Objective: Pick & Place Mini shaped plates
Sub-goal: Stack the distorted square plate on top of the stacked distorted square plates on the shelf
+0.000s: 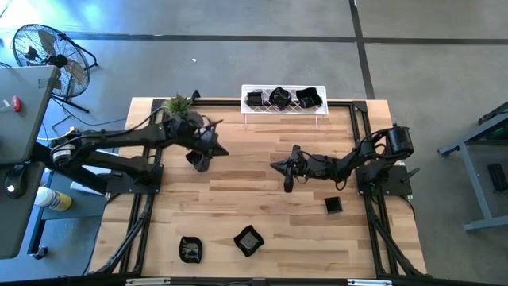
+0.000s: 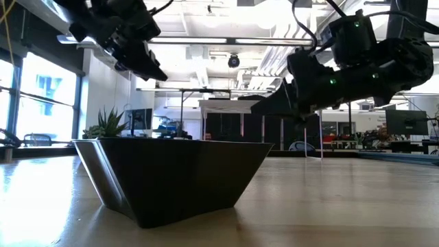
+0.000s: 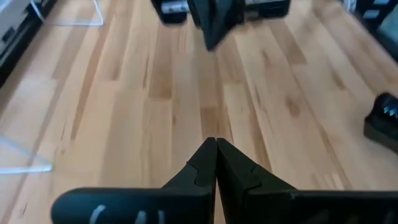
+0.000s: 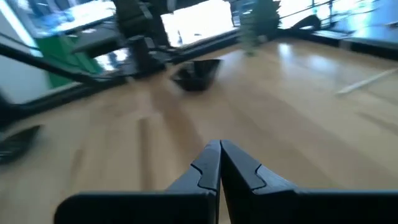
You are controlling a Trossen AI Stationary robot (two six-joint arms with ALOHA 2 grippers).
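Wooden table (image 1: 238,199), no legible writing, black mini plates (image 1: 248,241), rack (image 1: 284,100)

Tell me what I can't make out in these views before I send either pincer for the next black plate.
- Glossy black mini plates on the white wire rack: high view, too small to tell shapes or how they sit.
- Table beyond the big black dish: low view, the dish blocks it.
- Small square black plate: high view, too small to read its rim.
- Black object: left wrist view, cut off by the edge.
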